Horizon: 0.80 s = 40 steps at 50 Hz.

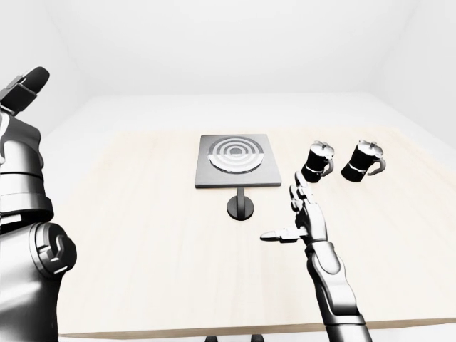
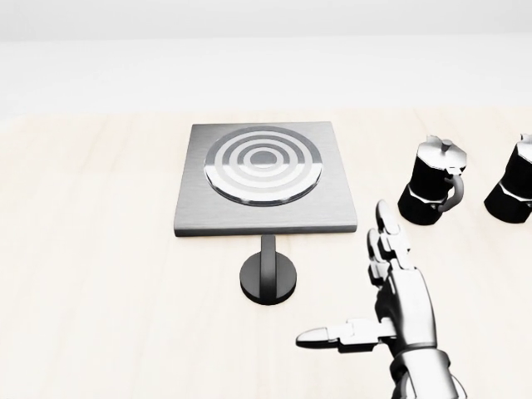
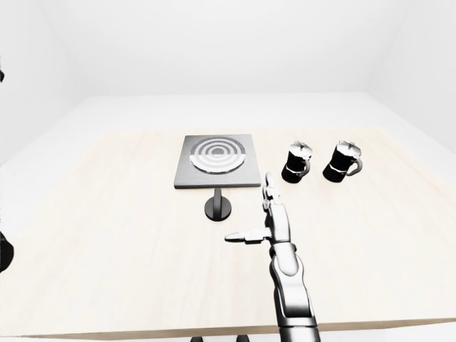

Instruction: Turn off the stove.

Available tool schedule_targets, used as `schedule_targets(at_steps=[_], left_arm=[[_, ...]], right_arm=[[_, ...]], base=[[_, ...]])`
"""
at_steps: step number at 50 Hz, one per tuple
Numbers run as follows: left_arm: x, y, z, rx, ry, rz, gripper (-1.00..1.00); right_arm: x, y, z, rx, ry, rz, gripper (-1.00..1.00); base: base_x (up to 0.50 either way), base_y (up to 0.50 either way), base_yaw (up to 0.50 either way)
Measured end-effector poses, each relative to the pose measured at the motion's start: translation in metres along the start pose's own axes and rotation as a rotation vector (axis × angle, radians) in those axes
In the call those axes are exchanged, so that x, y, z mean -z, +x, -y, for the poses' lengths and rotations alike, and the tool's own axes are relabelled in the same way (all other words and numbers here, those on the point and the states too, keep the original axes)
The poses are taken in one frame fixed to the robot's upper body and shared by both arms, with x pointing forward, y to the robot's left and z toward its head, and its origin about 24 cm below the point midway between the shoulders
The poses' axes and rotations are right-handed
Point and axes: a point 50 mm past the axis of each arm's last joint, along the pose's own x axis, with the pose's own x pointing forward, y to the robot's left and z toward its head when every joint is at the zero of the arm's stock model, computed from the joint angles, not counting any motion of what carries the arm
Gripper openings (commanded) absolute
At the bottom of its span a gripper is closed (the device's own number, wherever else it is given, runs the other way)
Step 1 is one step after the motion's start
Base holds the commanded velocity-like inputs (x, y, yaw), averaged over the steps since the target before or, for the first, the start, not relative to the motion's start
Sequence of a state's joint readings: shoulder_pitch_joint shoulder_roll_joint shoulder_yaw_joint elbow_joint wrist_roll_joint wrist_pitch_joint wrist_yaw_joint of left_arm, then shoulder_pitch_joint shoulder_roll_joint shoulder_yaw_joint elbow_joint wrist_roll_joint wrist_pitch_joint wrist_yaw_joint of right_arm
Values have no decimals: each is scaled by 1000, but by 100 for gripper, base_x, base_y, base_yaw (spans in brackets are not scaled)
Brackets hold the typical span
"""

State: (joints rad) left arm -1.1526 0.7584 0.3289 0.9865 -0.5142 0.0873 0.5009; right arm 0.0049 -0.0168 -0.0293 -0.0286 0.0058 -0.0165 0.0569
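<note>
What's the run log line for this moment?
right hand: open, over table, right of knob | left hand: raised, state unclear | stove: off | two pots: right of stove

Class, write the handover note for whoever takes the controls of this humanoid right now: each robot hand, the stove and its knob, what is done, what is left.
Right robot hand: open, empty, hovering over the table right of the knob, not touching it.
Left robot hand: raised high at the left edge of the left-eye view, out of the head view; its fingers cannot be read.
Stove: mid-table, with the knob just below it in the head view. Two moka pots stand to its right.
Done: the stove is off.
Left: nothing.
</note>
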Motion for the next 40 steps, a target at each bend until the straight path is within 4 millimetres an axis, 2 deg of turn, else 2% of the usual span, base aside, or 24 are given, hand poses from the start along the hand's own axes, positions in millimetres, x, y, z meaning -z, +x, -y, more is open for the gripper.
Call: schedule_targets(at_steps=[17, 40], left_arm=[[15, 5, -12, -84, 87, -56, 100], [19, 6, -15, -96, 108, -69, 100]], right_arm=[[0, 1, 0, 0, -10, -6, 100], [0, 1, -1, -2, -15, -11, 100]], base=[[0, 0, 0], [0, 0, 0]])
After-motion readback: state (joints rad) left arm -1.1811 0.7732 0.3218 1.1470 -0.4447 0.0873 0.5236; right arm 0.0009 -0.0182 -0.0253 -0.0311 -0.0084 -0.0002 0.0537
